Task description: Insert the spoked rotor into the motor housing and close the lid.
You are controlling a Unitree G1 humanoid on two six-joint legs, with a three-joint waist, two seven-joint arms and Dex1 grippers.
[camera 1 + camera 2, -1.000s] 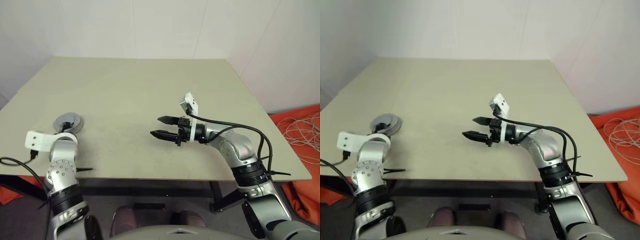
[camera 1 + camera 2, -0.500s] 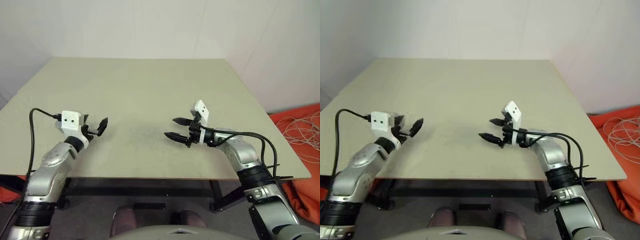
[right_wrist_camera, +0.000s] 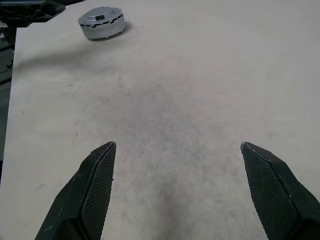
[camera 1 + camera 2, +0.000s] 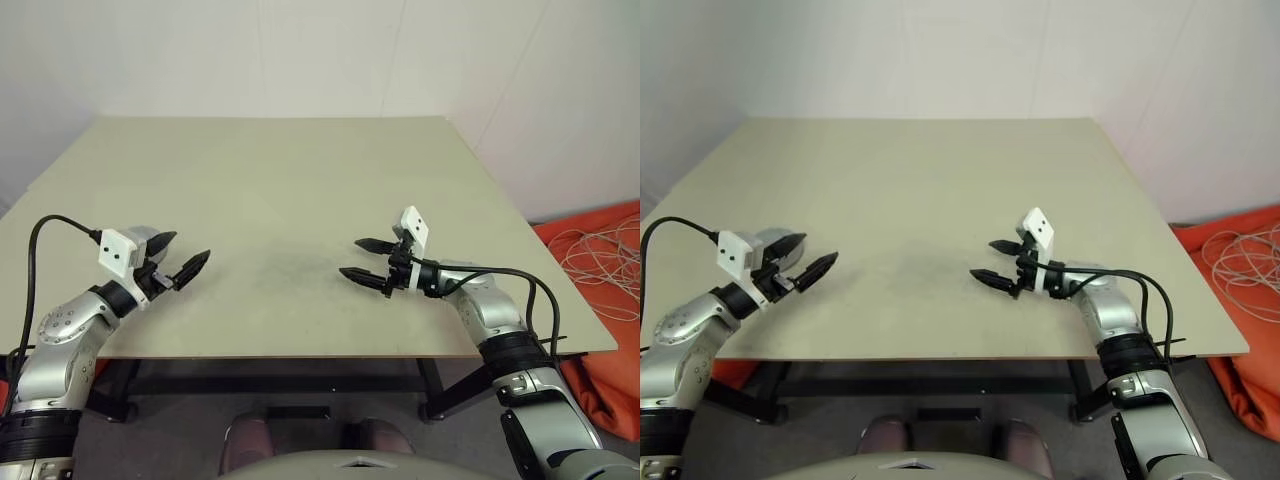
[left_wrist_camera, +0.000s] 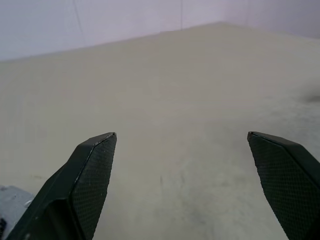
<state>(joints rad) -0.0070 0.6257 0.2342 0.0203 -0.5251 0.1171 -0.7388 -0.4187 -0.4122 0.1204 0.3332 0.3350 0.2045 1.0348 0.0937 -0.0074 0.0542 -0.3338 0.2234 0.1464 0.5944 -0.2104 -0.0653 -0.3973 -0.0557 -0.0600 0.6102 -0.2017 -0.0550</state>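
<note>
Both grippers empty, jaws spread wide. Left gripper [image 4: 178, 258] hovers over the beige table [image 4: 300, 180] at about 8 o'clock, right gripper [image 4: 362, 262] at about 4 o'clock, tips facing each other. Short round grey metal motor housing, lid on [image 3: 101, 23], sits on the table right by the left gripper.

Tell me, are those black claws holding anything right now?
No. The left gripper and the right gripper both stand open and empty above the table.
</note>
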